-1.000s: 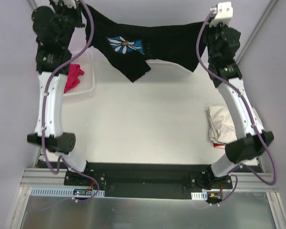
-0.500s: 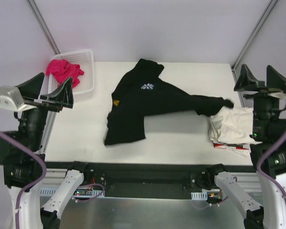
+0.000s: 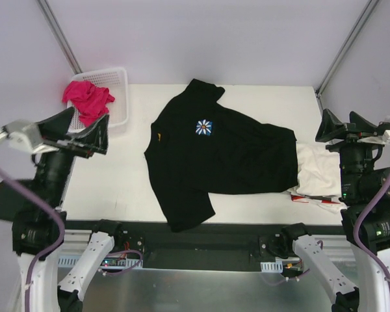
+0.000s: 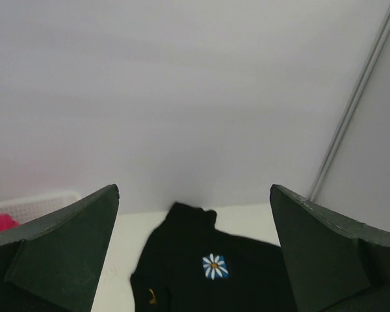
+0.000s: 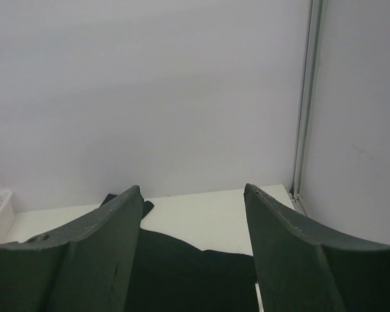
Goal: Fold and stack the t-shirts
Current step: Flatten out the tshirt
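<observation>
Left gripper (image 3: pixel 78 132) hangs raised at the left edge of the overhead frame, jaws spread wide with nothing between them. Right gripper (image 3: pixel 344 128) is raised at the right edge, jaws also apart and empty. Black t-shirt (image 3: pixel 234 159) lies spread flat across the middle of the table (image 3: pixel 110 182), daisy patch (image 3: pixel 204 127) up; its right hem overlaps the cream-white t-shirt (image 3: pixel 320 174) at centre right. Pink t-shirt (image 3: pixel 86 97) sits heaped in the white mesh basket (image 3: pixel 119 81), upper left.

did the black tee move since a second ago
Yes. The black t-shirt hung in the air, one end over the white basket; now it lies spread flat on the table, right of the basket, its hem overlapping the cream t-shirts.
</observation>
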Controlling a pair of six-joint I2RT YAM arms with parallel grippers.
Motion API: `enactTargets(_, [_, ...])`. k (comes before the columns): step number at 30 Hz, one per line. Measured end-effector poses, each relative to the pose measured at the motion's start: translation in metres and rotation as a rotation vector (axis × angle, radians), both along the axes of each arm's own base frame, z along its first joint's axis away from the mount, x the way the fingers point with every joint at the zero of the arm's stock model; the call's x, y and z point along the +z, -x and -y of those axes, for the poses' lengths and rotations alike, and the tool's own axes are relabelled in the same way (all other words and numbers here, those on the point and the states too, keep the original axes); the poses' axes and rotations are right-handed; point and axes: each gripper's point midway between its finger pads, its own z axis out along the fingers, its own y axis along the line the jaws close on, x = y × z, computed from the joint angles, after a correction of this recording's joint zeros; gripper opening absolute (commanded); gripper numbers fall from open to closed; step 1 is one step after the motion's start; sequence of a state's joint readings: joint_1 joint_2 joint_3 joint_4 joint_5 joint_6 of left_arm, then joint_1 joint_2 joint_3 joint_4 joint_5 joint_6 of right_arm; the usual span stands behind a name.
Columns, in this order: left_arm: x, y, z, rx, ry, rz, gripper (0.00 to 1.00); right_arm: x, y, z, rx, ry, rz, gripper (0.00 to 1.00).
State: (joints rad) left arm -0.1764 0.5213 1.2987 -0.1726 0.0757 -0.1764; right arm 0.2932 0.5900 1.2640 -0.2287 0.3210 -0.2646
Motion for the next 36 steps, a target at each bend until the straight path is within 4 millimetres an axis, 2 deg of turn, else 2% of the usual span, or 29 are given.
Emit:
enactTargets(2, [-0.021, -0.025, 0.01, -0.033, 0.001, -0.074, 0.99, -0.007, -0.003, -0.002, 0.007, -0.004, -0.02, 0.62])
enactTargets(4, [-0.052, -0.062, 0.022, -0.066, 0.007, -0.167, 0.99, -0.014, -0.008, -0.005, 0.014, -0.006, -0.042, 0.58])
enactTargets(6, [-0.102, -0.109, 0.035, -0.093, 0.014, -0.313, 0.99, -0.021, -0.017, -0.009, 0.026, -0.006, -0.066, 0.54])
enactTargets(7, [-0.139, -0.135, 0.043, -0.109, 0.014, -0.413, 0.99, -0.026, -0.022, -0.013, 0.034, -0.006, -0.084, 0.5])
enactTargets(8, [-0.164, -0.149, 0.048, -0.117, 0.017, -0.482, 0.99, -0.032, -0.028, -0.016, 0.043, -0.004, -0.101, 0.48])
enactTargets(9, [-0.203, -0.169, 0.054, -0.129, 0.021, -0.589, 0.99, -0.038, -0.035, -0.02, 0.052, 0.001, -0.123, 0.46])
enactTargets(11, [-0.255, -0.186, 0.061, -0.141, 0.03, -0.73, 0.99, -0.051, -0.046, -0.025, 0.063, 0.004, -0.162, 0.44])
enactTargets(13, [-0.286, -0.196, 0.066, -0.153, 0.038, -0.815, 0.99, -0.064, -0.057, -0.031, 0.075, 0.01, -0.201, 0.42])
enactTargets(21, [-0.332, -0.256, 0.095, -0.249, 0.082, -0.9, 0.99, -0.089, -0.077, -0.04, 0.088, 0.024, -0.263, 0.41])
enactTargets(28, [-0.38, -0.301, 0.127, -0.381, 0.112, -1.008, 0.99, -0.099, -0.097, -0.053, 0.129, 0.026, -0.292, 0.41])
enactTargets(36, [-0.416, -0.337, 0.161, -0.525, 0.15, -1.08, 0.99, -0.132, -0.128, -0.072, 0.176, 0.034, -0.394, 0.41])
